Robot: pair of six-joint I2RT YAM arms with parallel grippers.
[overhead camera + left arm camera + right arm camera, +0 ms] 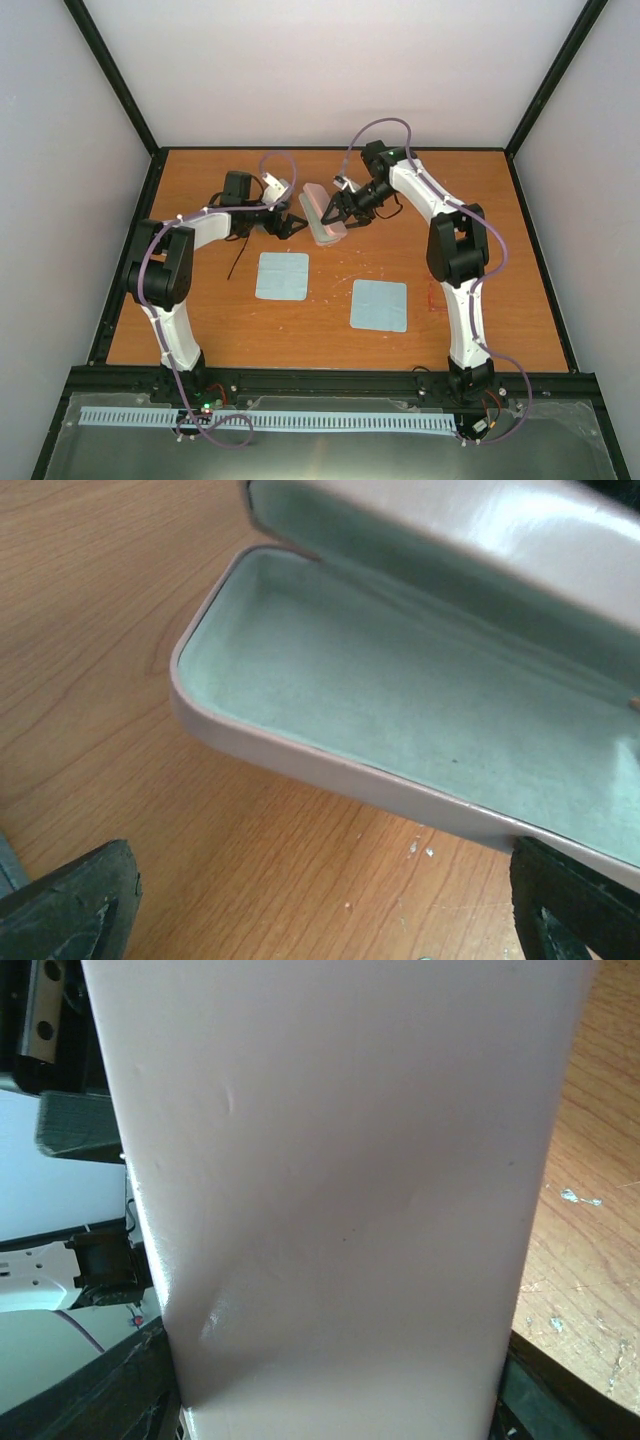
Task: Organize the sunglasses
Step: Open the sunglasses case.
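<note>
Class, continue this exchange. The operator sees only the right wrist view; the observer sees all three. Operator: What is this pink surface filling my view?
Observer: The lid of the pink case, which stands open mid-table.
Operator: Is anything inside?
Observer: The left wrist view shows pale green lining, bare where visible.
Operator: Where is the left gripper?
Observer: The left gripper is open, its fingers just left of the case's base.

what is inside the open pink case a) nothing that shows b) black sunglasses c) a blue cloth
a, the left wrist view shows only bare pale green lining inside the pink case, with its lid raised.
</note>
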